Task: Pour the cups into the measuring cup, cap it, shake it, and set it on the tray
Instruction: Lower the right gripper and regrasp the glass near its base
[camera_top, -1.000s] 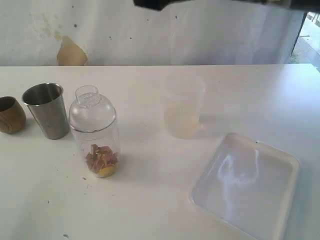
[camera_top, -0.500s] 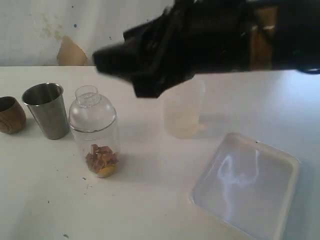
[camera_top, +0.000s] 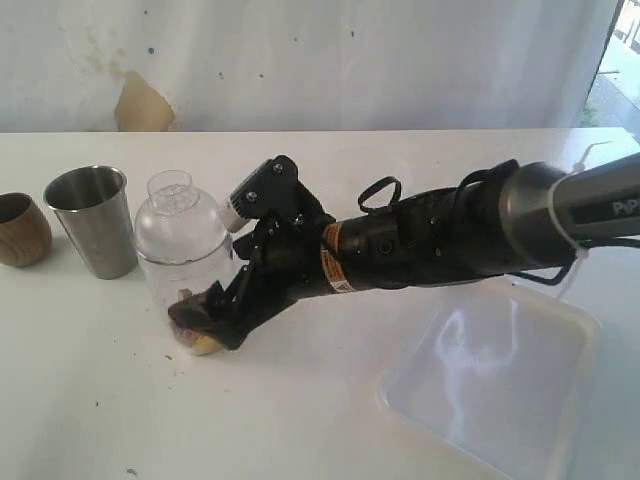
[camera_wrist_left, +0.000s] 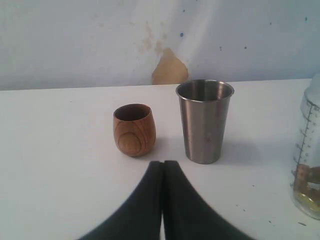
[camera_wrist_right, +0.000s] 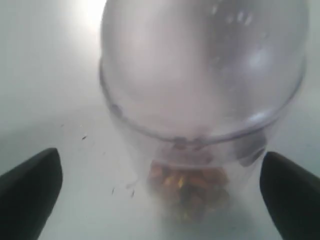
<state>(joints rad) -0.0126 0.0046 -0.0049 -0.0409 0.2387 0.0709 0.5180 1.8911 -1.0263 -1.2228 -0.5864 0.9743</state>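
The measuring cup (camera_top: 185, 240) stands capped with a clear dome lid (camera_top: 175, 195), with brown and yellow bits (camera_wrist_right: 192, 192) at its bottom. My right gripper (camera_top: 205, 318) reaches across from the right, low at the cup's base. It is open, one finger (camera_wrist_right: 30, 185) on each side of the measuring cup (camera_wrist_right: 200, 100), nothing gripped. The steel tumbler (camera_top: 93, 222) and wooden cup (camera_top: 20, 230) stand left of it. The frosted cup is hidden behind the right arm. The tray (camera_top: 560, 420) lies at the front right. My left gripper (camera_wrist_left: 163, 164) is shut and empty, short of the wooden cup (camera_wrist_left: 133, 129) and steel tumbler (camera_wrist_left: 204, 121).
The right arm (camera_top: 430, 245) lies low across the middle of the white table (camera_top: 300, 420), between the cups and the tray. A pale wall (camera_top: 300, 60) with a tan patch runs along the back. Small dark specks dot the table near the measuring cup.
The right arm came down from the top of the exterior view to the measuring cup's base, and its jaws opened. It now covers the frosted cup. The left gripper stayed shut.
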